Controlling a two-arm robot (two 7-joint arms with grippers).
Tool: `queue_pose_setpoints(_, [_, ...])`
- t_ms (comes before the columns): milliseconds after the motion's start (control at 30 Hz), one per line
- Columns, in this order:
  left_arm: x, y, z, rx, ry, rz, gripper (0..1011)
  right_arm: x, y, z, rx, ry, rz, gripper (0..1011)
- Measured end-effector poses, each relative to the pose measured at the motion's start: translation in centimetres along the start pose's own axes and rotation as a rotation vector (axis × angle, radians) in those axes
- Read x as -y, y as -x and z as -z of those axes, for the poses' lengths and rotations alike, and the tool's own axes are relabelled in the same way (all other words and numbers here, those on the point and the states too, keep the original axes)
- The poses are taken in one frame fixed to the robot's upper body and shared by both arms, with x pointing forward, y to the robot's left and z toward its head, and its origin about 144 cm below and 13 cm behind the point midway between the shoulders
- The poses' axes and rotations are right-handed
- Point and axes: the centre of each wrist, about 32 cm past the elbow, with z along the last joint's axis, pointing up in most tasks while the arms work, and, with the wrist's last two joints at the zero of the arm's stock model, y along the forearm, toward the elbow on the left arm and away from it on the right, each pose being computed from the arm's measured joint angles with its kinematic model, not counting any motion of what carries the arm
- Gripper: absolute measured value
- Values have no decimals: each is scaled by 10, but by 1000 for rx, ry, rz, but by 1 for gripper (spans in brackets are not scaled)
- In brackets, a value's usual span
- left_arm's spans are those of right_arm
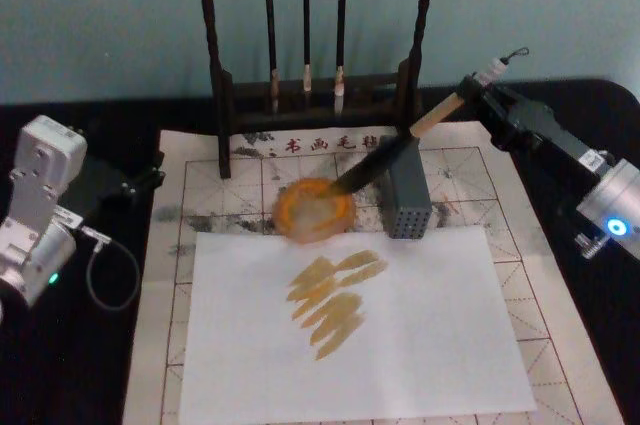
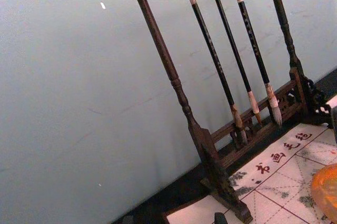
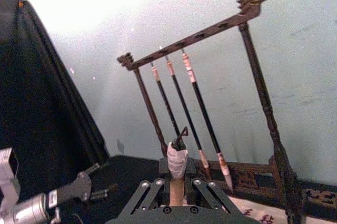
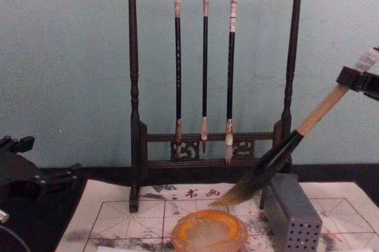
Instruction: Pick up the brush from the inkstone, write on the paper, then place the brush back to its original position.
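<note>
Gridded paper (image 1: pixel 525 275) covers the middle of the table (image 1: pixel 80 375), and a white sheet (image 1: pixel 420 325) with amber strokes (image 1: pixel 335 300) lies on its near half. On the paper's far edge stands the rack (image 4: pixel 133 74). Over the far right corner the right gripper (image 1: pixel 472 93) pinches the brush (image 1: pixel 410 143) just below its white cap. From there the brush slants down and left, its bristles just above the far right rim of the inkstone (image 1: pixel 315 210). A grey block (image 1: pixel 408 205) sits just right of the inkstone. The left gripper (image 1: pixel 145 177) idles at the paper's left edge.
</note>
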Motion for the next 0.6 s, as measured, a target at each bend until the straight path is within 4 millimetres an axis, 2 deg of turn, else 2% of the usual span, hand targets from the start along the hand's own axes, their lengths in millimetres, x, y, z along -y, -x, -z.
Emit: queue_pose_setpoints(600, [0,0,0,0,0,0,1001,-20,-15,31,-266,-35,61,173])
